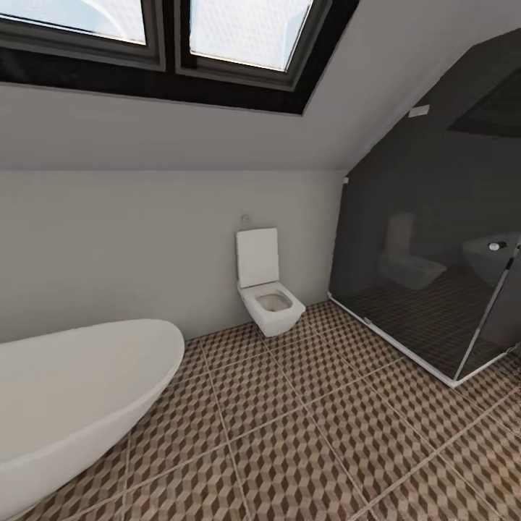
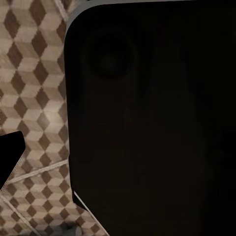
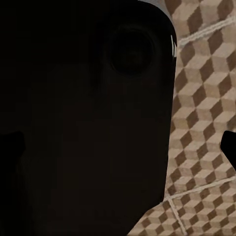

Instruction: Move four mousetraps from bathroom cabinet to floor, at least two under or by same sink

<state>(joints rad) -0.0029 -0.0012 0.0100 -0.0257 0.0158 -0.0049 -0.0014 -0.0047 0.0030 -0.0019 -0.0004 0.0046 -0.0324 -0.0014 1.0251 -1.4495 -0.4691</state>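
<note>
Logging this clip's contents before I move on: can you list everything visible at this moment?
bathtub: one, white, oval, near left of head view.
toilet: one, white, lid raised, against the far wall.
shower enclosure: one, dark glass, right side.
skylight windows: two panes, dark frames, in the sloped ceiling.
bathroom floor: brown, beige and white cube-pattern tiles, pale grout.
Robot's dark body panel: large, black, above the floor in both wrist views.
Fingertips: dark tips at wrist-view edges; open or shut cannot be told.
</note>
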